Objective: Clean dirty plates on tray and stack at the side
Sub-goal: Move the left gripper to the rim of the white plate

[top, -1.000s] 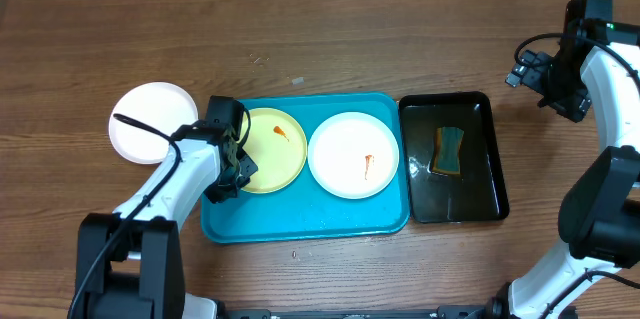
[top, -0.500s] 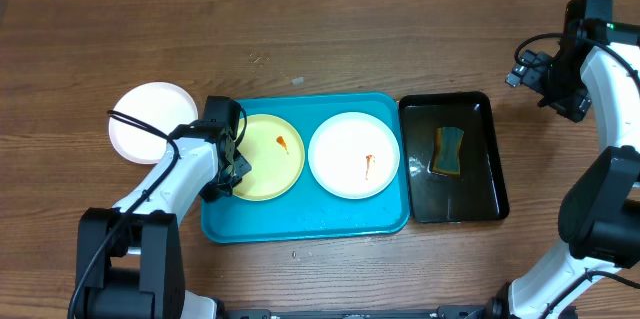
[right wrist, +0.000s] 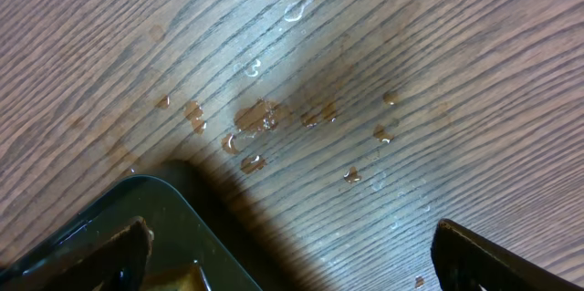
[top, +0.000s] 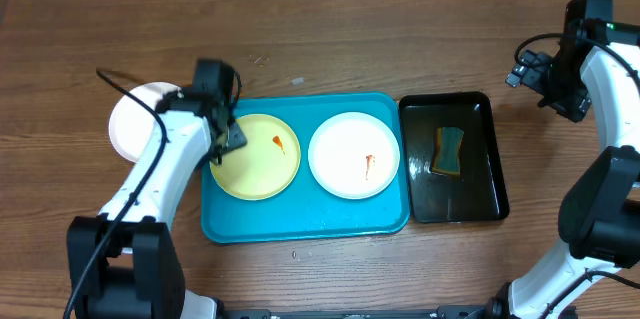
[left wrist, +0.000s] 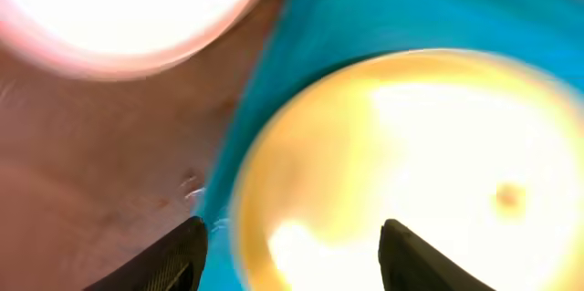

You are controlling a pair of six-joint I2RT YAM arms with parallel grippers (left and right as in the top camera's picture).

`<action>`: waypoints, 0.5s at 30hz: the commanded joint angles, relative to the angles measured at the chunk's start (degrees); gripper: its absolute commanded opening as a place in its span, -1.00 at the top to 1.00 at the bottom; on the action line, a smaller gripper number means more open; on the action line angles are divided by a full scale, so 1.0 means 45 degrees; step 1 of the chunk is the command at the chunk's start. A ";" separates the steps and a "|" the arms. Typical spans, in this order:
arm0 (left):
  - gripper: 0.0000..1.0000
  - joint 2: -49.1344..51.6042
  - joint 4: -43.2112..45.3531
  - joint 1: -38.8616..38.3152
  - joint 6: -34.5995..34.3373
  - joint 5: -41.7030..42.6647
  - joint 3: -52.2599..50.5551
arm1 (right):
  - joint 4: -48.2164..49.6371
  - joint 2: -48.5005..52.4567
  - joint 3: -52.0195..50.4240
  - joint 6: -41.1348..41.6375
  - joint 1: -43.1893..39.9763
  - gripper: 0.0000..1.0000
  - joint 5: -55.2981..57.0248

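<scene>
Nearest me, the turquoise tray sits mid-surface with the pale yellow plate at its left end and a white plate beside it, apart, each with an orange-red smear. Just right of it, the black tray holds the sponge, long axis running near-to-far. My left hand hovers over the yellow plate's left rim, fingers spread, nothing between them. Further left, toward the left edge, a second white plate lies on the bare surface. Farthest back, my right hand is wide open and empty above wet wood by the black tray's far corner. My call: sponge next, and it lies toward the near edge from the right hand, the closer arm.
</scene>
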 commanded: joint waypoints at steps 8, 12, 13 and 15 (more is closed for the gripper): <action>-0.01 0.0233 0.1316 -0.1574 0.4371 0.5673 0.1195 | 0.0044 -0.0039 0.0204 0.0068 -0.0039 -1.00 0.0083; -0.12 0.0695 0.1826 -0.2594 0.4328 0.5187 0.1195 | 0.0044 -0.0039 0.0204 0.0068 -0.0039 -1.00 0.0083; -0.13 0.0874 0.2011 -0.2871 0.4328 0.5115 0.1195 | 0.0044 -0.0039 0.0204 0.0068 -0.0039 -1.00 0.0083; -0.14 0.1273 0.2312 -0.3303 0.4328 0.4930 0.1195 | 0.0044 -0.0039 0.0204 0.0068 -0.0039 -1.00 0.0083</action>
